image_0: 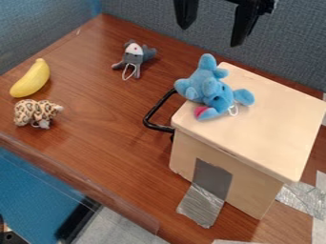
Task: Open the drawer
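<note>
Hand [210, 35] wide at view's top, fingers [244, 24] well apart, pointing down.

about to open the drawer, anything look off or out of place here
The blue toy is slumped over the edge of the box, by the handle, so it might tip off. Crinkled tape runs from box to table, which looks makeshift.
</note>
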Robot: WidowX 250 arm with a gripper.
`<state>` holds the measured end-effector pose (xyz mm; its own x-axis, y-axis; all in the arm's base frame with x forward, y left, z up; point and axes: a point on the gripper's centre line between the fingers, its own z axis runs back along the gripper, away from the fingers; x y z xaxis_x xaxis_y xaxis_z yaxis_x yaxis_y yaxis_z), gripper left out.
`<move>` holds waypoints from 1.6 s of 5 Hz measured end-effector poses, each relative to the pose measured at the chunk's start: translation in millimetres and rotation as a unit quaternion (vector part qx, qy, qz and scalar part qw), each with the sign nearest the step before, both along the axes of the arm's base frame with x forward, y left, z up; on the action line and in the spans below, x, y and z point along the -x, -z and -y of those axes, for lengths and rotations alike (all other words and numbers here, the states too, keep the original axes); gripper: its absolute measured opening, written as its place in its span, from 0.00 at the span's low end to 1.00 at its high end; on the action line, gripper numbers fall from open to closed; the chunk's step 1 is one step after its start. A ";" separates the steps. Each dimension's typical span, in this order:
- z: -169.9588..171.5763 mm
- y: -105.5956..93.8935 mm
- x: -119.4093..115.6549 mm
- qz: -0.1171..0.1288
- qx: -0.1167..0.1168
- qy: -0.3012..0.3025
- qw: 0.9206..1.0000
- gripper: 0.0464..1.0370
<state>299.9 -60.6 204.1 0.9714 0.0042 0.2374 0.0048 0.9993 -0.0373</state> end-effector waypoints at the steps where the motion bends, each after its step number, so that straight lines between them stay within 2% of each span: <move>1: 0.2 8.4 0.0 -0.016 0.002 -0.001 1.000 0.96; 2: -32.3 6.7 -3.7 -0.021 0.014 -0.054 0.998 0.96; 4: -84.6 15.3 -13.0 -0.024 0.018 -0.119 0.992 0.96; 5: -99.6 42.5 -17.7 -0.051 0.021 -0.121 0.991 0.96; 6: -115.7 80.8 -15.6 -0.085 0.026 -0.126 0.988 0.96; 7: -116.6 114.2 -16.1 -0.096 0.024 -0.107 0.989 0.96; 8: -114.1 136.3 -14.3 -0.100 0.029 -0.089 0.991 0.96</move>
<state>314.2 53.5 67.8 0.9815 0.1881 0.0354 -0.1850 0.9797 -0.0769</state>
